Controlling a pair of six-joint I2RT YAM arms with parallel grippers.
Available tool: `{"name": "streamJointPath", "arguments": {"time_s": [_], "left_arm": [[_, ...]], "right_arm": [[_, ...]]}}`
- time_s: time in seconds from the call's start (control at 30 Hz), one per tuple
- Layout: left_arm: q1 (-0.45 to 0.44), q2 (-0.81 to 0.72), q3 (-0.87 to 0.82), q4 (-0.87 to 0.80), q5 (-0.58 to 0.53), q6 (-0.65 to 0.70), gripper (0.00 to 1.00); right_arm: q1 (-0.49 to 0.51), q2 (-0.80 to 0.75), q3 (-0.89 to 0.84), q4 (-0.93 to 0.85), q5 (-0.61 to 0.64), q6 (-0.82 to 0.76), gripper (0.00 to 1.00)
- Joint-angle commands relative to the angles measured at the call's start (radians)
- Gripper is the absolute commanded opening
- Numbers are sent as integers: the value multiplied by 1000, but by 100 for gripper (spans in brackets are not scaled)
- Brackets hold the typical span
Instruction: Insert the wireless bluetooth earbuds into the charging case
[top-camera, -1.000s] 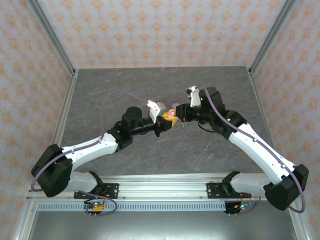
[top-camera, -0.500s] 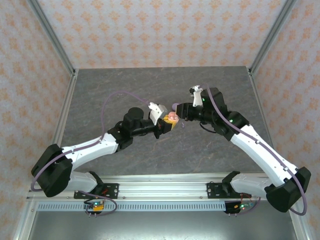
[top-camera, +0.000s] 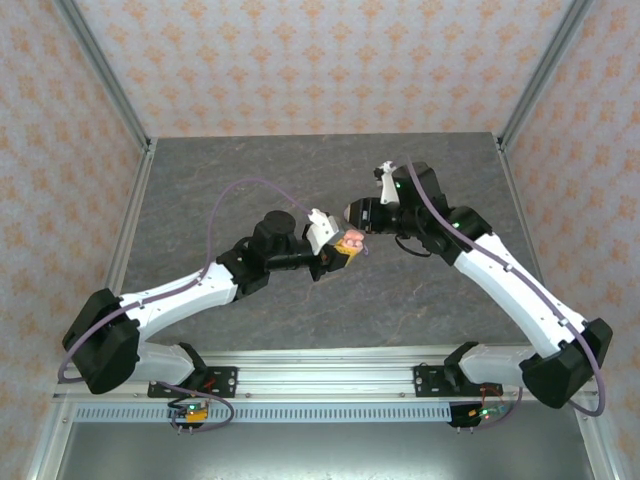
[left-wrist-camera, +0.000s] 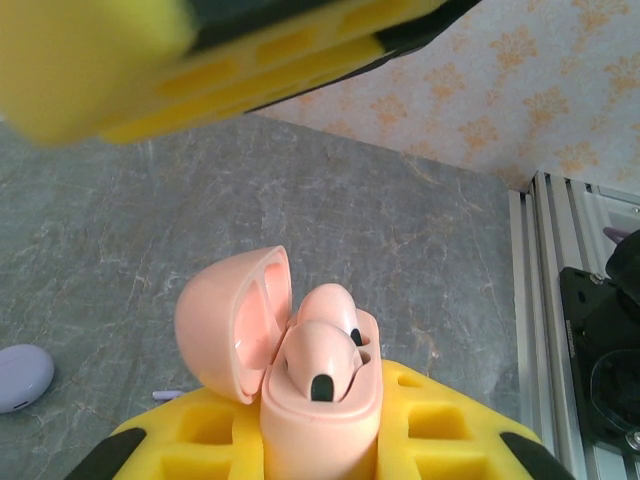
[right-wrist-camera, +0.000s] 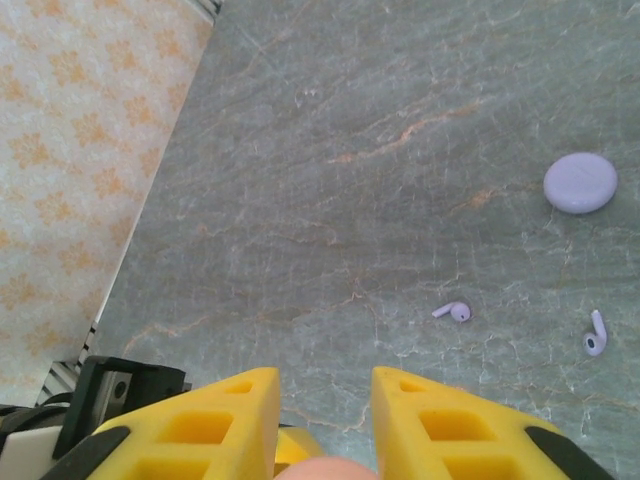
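Your top camera looks down from high at the near edge over the whole bench (top-camera: 200, 190). Your left wrist camera sits tight on the pink case (left-wrist-camera: 322, 405), facing across toward a wall (left-wrist-camera: 520, 90). Your right wrist camera looks steeply down. Both wrist views share the lilac case (right-wrist-camera: 580, 183).

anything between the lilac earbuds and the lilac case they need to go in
Bare table lies between the lilac earbuds and the lilac case, but that case lies shut, so its lid bars the way.
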Motion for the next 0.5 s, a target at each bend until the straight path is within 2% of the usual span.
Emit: {"name": "streamJointPath", "arguments": {"time_s": [0.0,0.47], "left_arm": [[-7,-33,39,-29,13,39,6],[-8,-27,51,-45,-12,37,5]], "right_arm": [[5,20,37,-71,-25,4,31],[5,82,57,-121,-83,-11,30]]}}
